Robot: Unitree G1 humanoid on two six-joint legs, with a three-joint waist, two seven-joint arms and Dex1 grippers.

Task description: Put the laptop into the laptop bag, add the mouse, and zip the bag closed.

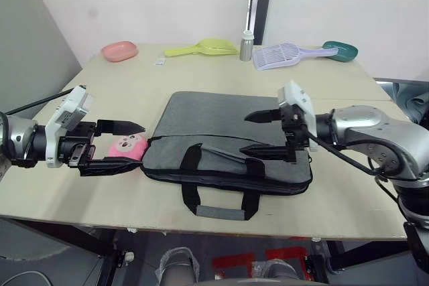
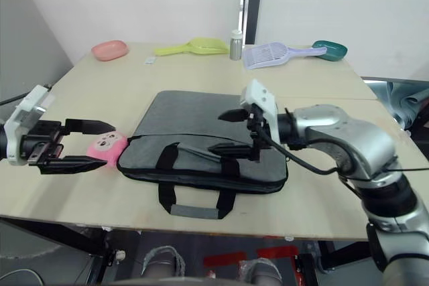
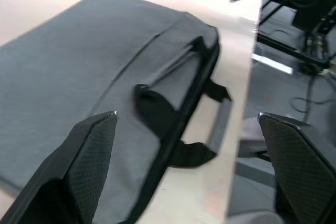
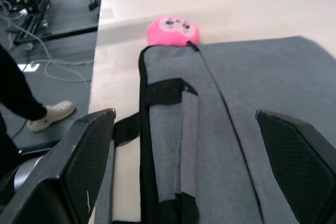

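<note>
The left gripper [image 1: 119, 145] hangs low over the table's left side with its two black fingers spread apart and nothing between them; the pink plush toy [image 1: 127, 145] sits by its fingertips, just off the left corner of the laptop bag [image 1: 221, 135]. That grey bag lies flat in the middle of the table [image 1: 120, 92], its two black loop handles hanging toward the near edge, one of them draped over the top panel. Its zipper seam looks drawn shut along the near edge, though I cannot tell this for certain. A laptop and a white mouse are not to be picked out on the tabletop, so they are probably already inside, and the job still goes on, with the right gripper next reaching down to the bag's handle. The right gripper [image 1: 263, 133] hovers over the bag's right half, fingers parted and empty, pointing along the bag toward the toy.
</note>
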